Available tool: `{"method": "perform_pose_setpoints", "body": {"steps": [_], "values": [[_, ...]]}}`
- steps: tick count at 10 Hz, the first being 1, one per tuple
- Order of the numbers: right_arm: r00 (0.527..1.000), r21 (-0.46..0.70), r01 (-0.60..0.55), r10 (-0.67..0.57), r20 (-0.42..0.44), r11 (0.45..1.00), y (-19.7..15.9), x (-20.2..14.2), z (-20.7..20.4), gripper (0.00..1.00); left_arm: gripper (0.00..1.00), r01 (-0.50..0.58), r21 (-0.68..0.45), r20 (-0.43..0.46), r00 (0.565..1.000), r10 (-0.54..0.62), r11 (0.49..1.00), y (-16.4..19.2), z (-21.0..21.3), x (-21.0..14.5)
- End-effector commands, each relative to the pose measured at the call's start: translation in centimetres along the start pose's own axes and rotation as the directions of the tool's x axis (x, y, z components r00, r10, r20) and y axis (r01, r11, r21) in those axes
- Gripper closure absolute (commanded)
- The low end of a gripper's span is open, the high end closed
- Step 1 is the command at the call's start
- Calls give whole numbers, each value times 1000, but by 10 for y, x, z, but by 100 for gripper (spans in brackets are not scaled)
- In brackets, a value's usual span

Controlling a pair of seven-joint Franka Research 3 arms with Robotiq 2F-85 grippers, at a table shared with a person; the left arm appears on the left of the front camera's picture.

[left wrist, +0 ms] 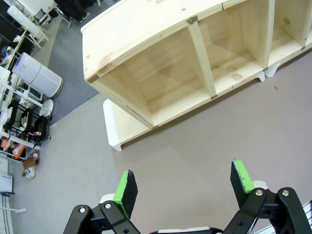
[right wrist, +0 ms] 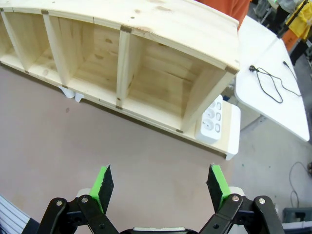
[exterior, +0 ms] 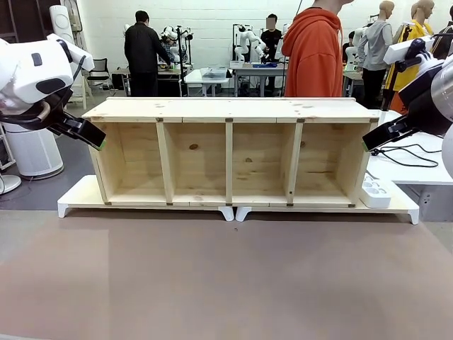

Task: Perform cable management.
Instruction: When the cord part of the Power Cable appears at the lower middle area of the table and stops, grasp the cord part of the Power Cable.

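The matte brown table (exterior: 226, 283) is topped by a pine shelf (exterior: 226, 110), the left tool (left wrist: 183, 171) and right tool (right wrist: 160, 169) are held wide, and the thin black cable (right wrist: 253, 68) is looped aside.

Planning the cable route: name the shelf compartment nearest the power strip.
The compartment at the robot's right end; the white power strip lies beside its outer wall.
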State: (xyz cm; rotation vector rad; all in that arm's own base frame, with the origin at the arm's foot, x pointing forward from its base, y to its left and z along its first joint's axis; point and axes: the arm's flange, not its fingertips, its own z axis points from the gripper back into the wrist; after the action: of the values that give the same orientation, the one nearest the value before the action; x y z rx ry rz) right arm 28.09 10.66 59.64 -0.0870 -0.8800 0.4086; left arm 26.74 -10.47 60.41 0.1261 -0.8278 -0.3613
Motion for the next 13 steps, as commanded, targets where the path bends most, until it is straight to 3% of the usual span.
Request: {"method": "perform_pose_setpoints", "body": {"steps": [1,13], "values": [[1000,-1,-5,5,2,1000,-1,1,-2,0,0,10,1,13,1000,-10,1000,0,-1,2],[1000,-1,-5,5,2,1000,-1,1,-2,0,0,10,1,13,1000,-10,1000,0,-1,2]]}}
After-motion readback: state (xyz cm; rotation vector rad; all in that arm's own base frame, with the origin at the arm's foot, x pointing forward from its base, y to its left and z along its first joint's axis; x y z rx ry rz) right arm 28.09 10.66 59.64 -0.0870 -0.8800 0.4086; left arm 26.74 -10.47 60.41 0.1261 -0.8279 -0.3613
